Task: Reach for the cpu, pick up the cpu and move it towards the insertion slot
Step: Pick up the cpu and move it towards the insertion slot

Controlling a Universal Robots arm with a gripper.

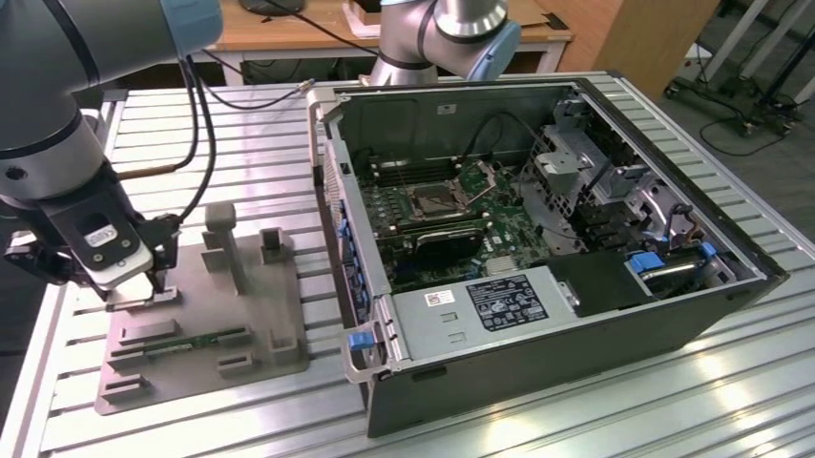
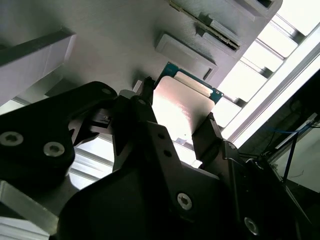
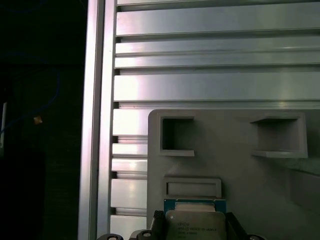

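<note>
Worktop (image 1: 598, 420): ribbed aluminium slats with dark grooves between them. Strong glare on the lower stretch in the exterior view. Behind the worktop stand a wooden desk (image 1: 319, 33) and a wooden cabinet side (image 1: 643, 43). At the exterior view's right is a grey floor (image 1: 777, 181) with black cables (image 1: 735, 134) lying on it.

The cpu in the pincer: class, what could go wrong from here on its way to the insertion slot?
1. The pincer grips the cpu by two thin edges only, so it could slip or tilt.
2. The insertion slot lies inside the open computer case, whose walls and cables could catch the cpu in passing.
</note>
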